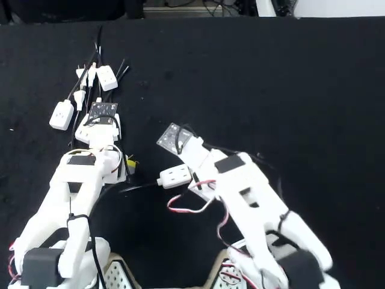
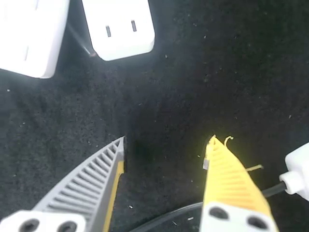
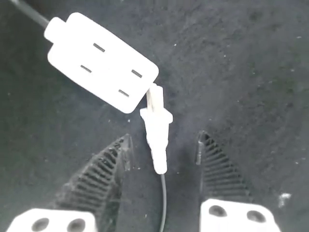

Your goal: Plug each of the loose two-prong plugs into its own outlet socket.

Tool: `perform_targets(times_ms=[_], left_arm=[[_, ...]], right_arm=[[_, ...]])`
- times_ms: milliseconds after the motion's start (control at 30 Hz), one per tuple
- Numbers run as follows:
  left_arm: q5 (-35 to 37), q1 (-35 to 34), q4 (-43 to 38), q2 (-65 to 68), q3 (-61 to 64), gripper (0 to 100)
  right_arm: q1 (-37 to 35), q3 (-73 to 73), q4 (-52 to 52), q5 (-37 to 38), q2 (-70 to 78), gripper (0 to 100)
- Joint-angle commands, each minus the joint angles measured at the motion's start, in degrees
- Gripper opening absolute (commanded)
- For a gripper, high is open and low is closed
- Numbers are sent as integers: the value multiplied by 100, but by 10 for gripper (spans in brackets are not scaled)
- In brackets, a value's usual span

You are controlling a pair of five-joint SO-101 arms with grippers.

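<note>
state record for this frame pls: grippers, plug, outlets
left gripper: open, empty, above black table
white outlet block: ahead of left gripper, visible slots empty
double outlet block: all four slots empty
two-prong plug: loose on table, prongs at corner of double outlet block, not inserted
right gripper: open, straddling the two-prong plug

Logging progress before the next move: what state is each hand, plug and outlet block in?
Plug: loose, lying flat, not inserted.
Four-slot outlet block: all slots empty.
Two-slot outlet: slots empty.
Left hand: open, empty.
Right hand: open, astride the plug, not gripping.
</note>
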Motion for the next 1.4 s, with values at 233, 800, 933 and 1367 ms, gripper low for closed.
perform_targets(times_ms=[233, 800, 933, 1367], left_arm=[[44, -66, -70, -123, -22, 264], [44, -66, -70, -123, -22, 264], [44, -66, -70, -123, -22, 264], [44, -57, -70, -123, -22, 264]], right_arm=[[70, -505, -281, 9, 549, 26], [2189, -2958, 2295, 1398, -1596, 10], [2664, -3811, 2321, 1873, -1596, 11], [2084, -1851, 3147, 3657, -1640, 11]])
